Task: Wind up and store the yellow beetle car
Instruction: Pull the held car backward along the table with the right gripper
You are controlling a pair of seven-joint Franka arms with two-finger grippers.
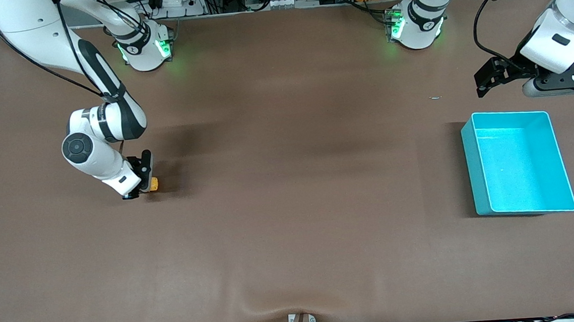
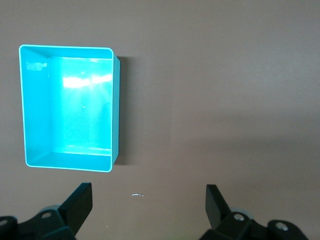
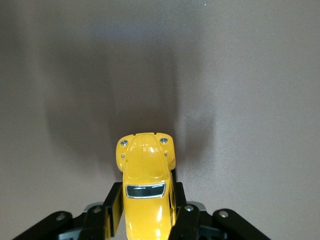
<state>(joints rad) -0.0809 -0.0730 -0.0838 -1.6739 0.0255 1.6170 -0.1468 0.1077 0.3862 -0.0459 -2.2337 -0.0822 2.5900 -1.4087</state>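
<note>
The yellow beetle car [image 1: 153, 184] is a tiny yellow toy with a dark window, low at the table surface toward the right arm's end. My right gripper [image 1: 143, 183] is shut on it. In the right wrist view the car [image 3: 145, 165] sits between the black fingers [image 3: 111, 205], nose pointing away from my right gripper [image 3: 145, 202]. The teal bin [image 1: 472, 168] stands empty toward the left arm's end. My left gripper [image 1: 483, 82] is open and empty, up in the air beside the bin. The left wrist view shows my left gripper [image 2: 148, 205] and the bin [image 2: 116, 110].
A small silvery sliver [image 1: 435, 97] lies on the brown mat, farther from the front camera than the bin; it also shows in the left wrist view [image 2: 137, 195]. A wide stretch of brown mat [image 1: 293, 180] lies between the car and the bin.
</note>
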